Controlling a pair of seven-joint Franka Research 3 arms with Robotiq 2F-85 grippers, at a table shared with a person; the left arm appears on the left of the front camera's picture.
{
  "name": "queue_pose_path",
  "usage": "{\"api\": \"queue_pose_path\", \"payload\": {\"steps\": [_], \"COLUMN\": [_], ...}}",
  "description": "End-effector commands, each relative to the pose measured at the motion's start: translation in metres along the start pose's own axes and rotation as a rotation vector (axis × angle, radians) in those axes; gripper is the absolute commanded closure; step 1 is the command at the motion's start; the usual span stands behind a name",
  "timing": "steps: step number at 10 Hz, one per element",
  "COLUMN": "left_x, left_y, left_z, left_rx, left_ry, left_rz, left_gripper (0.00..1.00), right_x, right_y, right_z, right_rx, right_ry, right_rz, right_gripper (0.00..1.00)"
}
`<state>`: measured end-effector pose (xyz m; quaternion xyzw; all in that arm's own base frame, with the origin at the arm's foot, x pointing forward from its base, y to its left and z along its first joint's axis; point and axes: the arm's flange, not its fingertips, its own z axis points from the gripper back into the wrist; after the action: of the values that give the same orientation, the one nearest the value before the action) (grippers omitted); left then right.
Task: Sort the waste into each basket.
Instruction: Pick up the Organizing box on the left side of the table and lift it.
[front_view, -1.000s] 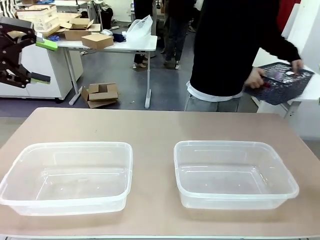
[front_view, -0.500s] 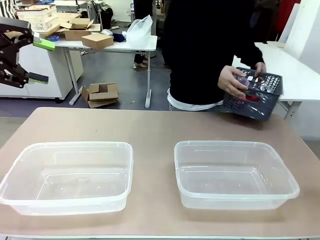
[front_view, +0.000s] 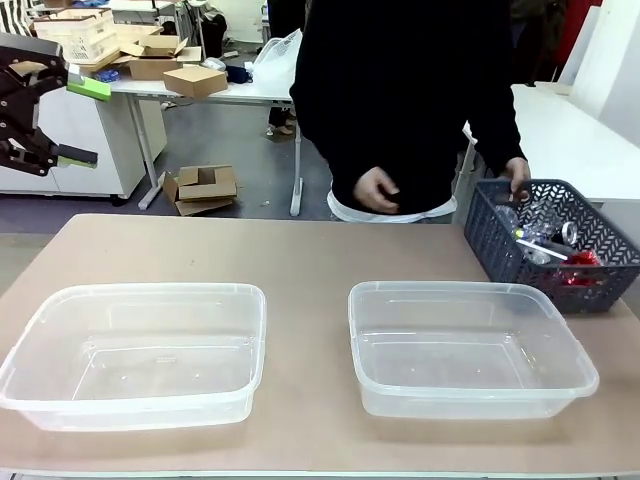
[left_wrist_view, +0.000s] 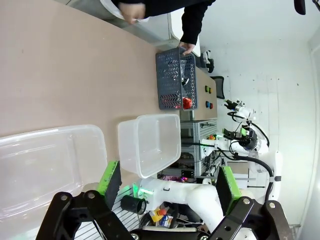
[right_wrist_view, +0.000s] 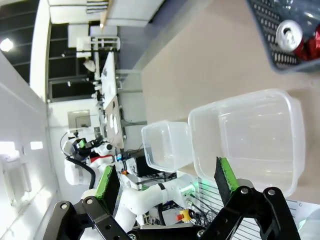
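Two clear plastic baskets stand side by side on the table, the left basket (front_view: 150, 290) and the right basket (front_view: 450, 287), both with nothing inside. The waste lies in a dark grey lattice basket (front_view: 500, 255) at the table's far right: a red can (front_view: 582, 260) and clear bottles (front_view: 535, 238). A person's hand (front_view: 520, 190) rests on its rim. My left gripper (front_view: 88, 122) hangs open high at the far left, well off the table. In the right wrist view my right gripper (right_wrist_view: 165, 179) stands open above the nearer basket (right_wrist_view: 295, 125), with a can (right_wrist_view: 289, 34) showing in the lattice basket (right_wrist_view: 272, 47).
The person stands at the far edge, other hand (front_view: 375, 190) held at the waist. The left wrist view shows both clear baskets (left_wrist_view: 150, 120) and the lattice basket (left_wrist_view: 167, 80) far below. Bare tabletop (front_view: 300, 250) lies behind the baskets. A table with cardboard boxes (front_view: 195, 80) stands farther back.
The person has carried the lattice basket over from the side table and set it on the table's far right, stepping left meanwhile. Neither arm has moved.
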<state>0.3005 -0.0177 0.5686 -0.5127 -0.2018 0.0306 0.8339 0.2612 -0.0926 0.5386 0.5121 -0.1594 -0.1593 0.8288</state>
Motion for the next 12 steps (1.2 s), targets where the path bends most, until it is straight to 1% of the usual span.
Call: {"api": "queue_pose_path", "payload": {"steps": [1, 11, 12], "left_x": [0.0034, 0.0034, 0.0001], "left_y": [0.0003, 0.0003, -0.0003], "left_z": [-0.0028, -0.0028, -0.0002], "left_rx": [-0.025, -0.025, 0.0], "left_ry": [-0.002, -0.002, -0.001], "left_rz": [-0.025, -0.025, -0.002], "left_gripper": [0.0, 0.0, 0.0], "right_x": [0.003, 0.003, -0.0004], "right_y": [0.0017, 0.0017, -0.0001], "right_z": [0.0016, 0.0016, 0.0004], "right_rx": [0.004, 0.004, 0.0], "right_ry": [0.004, 0.004, 0.002], "right_rz": [0.021, 0.021, 0.001], "right_gripper": [0.0, 0.0, 0.0]}}
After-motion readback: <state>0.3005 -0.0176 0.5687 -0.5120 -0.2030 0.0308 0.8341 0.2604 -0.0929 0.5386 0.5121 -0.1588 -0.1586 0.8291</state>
